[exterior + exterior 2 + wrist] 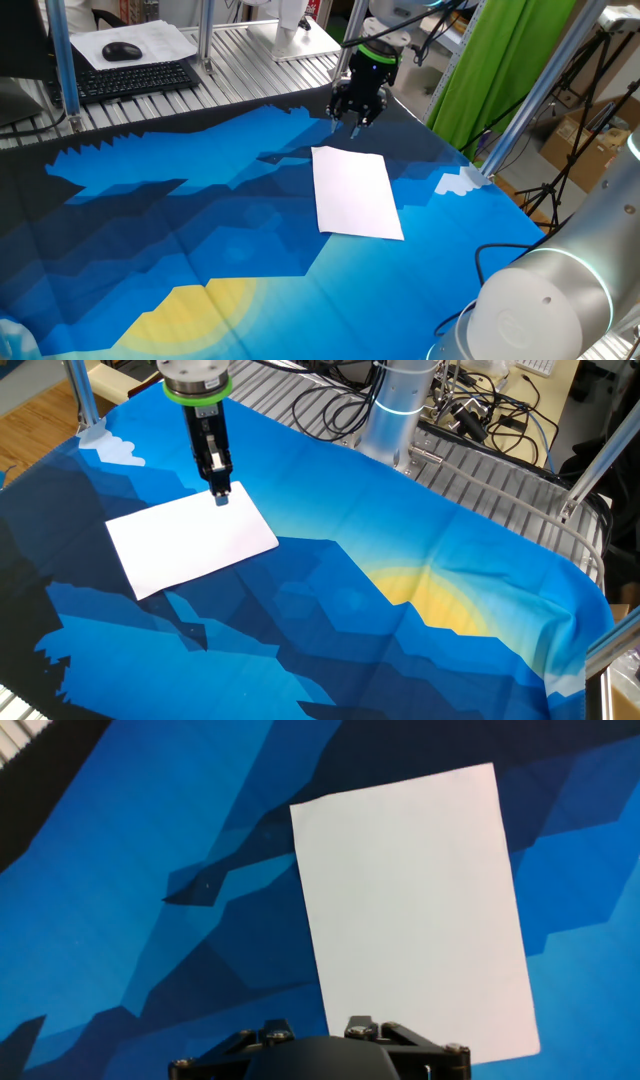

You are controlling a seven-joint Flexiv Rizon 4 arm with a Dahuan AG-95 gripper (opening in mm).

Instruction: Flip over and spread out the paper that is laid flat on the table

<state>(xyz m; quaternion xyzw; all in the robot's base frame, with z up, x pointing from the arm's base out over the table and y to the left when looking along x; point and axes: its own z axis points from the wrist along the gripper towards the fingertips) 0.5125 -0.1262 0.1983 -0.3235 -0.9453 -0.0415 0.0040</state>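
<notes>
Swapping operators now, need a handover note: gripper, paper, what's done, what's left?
Gripper: well above the paper's short edge; it is partly open.
Paper: lying flat on the table, single sheet, visible face looks blank white.
Done: only the approach.
Left: grab the edge, flip the sheet, spread it flat.
</notes>
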